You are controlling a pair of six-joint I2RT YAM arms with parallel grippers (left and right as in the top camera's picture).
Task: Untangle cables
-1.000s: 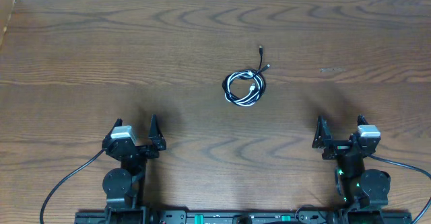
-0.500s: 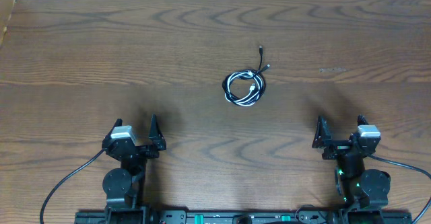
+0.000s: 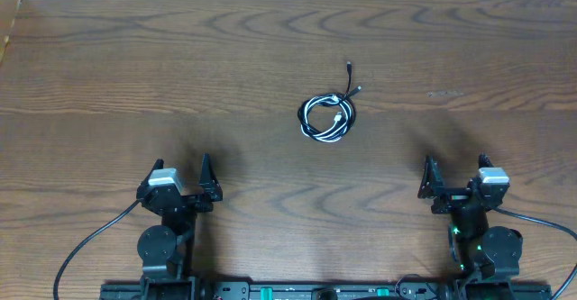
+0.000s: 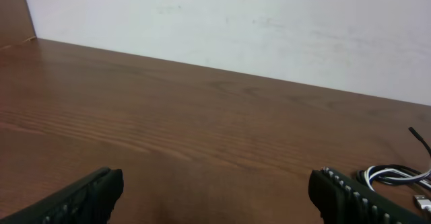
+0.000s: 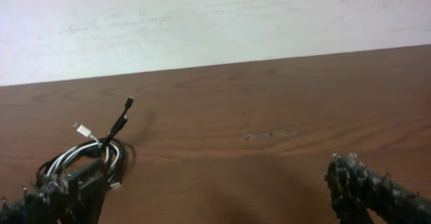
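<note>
Subject: the cables (image 3: pixel 327 118) lie together in one small, loose coil on the counter (image 3: pixel 135 66), a little toward 1 o'clock from its middle. The black cord (image 3: pixel 311 131) and the white cord (image 3: pixel 317 104) are wound through each other in the same ring, touching along most of it. Two thin dark tails leave the coil toward 12 to 1 o'clock. One ends in a small plug (image 3: pixel 349 66) and the shorter one in another plug (image 3: pixel 360 89). A pale plug (image 3: pixel 338 118) rests inside the ring. Nothing grips or touches the bundle.

From the right wrist view, the coil (image 5: pixel 87 153) shows low at the left, with one dark tail raised off the wood. From the left wrist view, only part of it (image 4: pixel 397 177) shows at the right edge.

Left tool (image 3: pixel 183 176): parked near the 6 o'clock edge, jaws wide apart, nothing between them. The coil is at its 2 o'clock, well apart.

Right tool (image 3: pixel 455 176): parked likewise at the near edge, jaws wide apart and bare. The coil is at its 10 o'clock, well apart.

A thick black lead (image 3: pixel 86 246) trails from the camera on the left gripper. A white wall (image 4: pixel 269 22) borders the counter at 12 o'clock.
</note>
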